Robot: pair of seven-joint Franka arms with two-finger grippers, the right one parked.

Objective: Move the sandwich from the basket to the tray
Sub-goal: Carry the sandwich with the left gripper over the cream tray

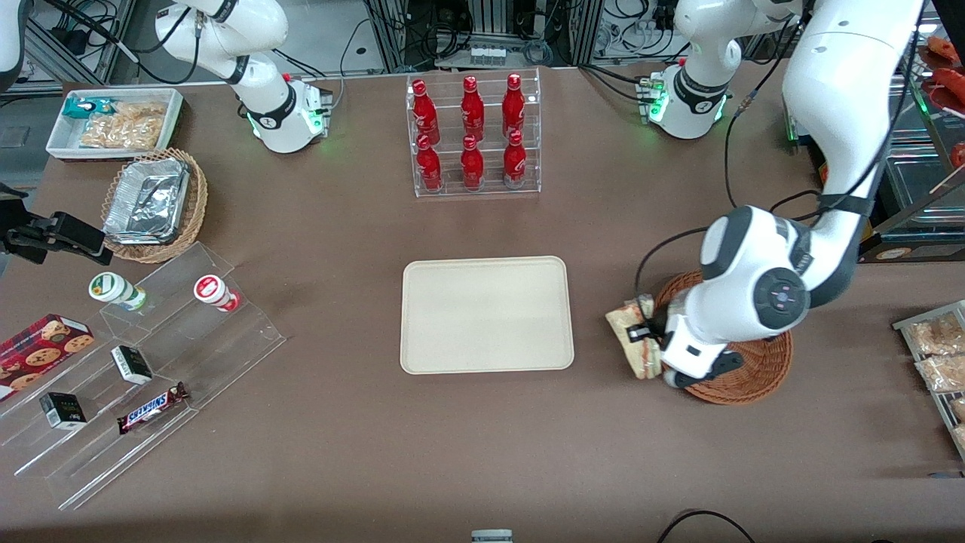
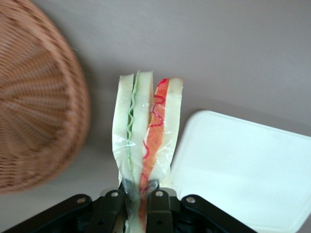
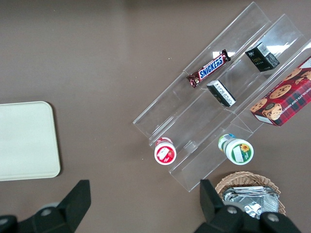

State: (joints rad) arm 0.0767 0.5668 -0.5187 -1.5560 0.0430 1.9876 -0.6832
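Even overhead light falls on the brown bench (image 1: 482, 437), bright with only soft, short shadows. In the left wrist view the basket (image 2: 34, 107) is smeared by blur and the tray (image 2: 248, 170) glares almost white, while the sandwich (image 2: 146, 131) in the hand (image 2: 141, 204) stays sharp.

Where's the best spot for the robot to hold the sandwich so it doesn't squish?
Probably right where the gripper has it now: pinched shut across the flat bread faces at one end of the sandwich, with the striped filling edge pointing away. The faces are broad and flat, so the fingers likely sit steady there. It hangs beside the basket, near the tray.
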